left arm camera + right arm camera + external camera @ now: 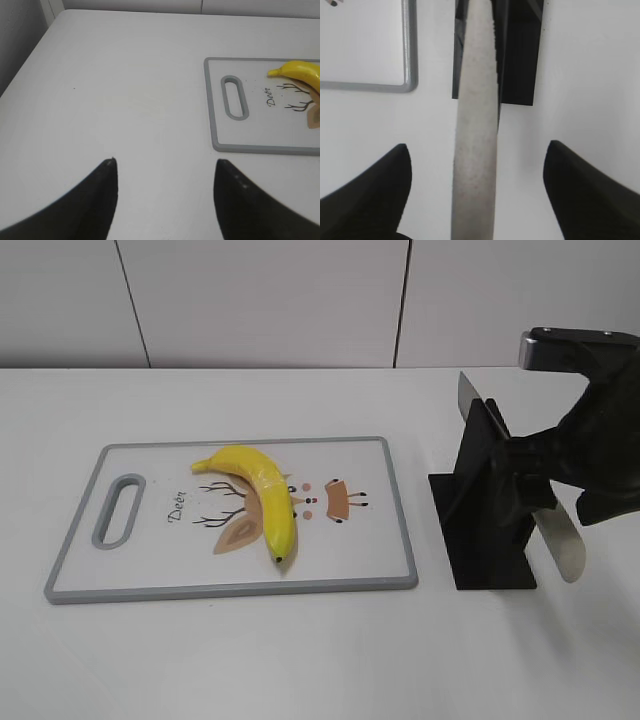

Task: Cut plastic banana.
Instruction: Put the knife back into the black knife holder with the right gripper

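Observation:
The plastic banana is glossy yellow with a dark tip and lies on the grey-rimmed white cutting board. Its stem end shows in the left wrist view. A knife with an off-white handle sits in a black stand, its blade sticking up behind. My right gripper is at the handle. In the right wrist view its jaws are open on either side of the handle, apart from it. My left gripper is open and empty over bare table, left of the board.
The board has a slot handle at its left end and a deer drawing under the banana. The black stand stands just right of the board's corner. A white wall runs behind the white table.

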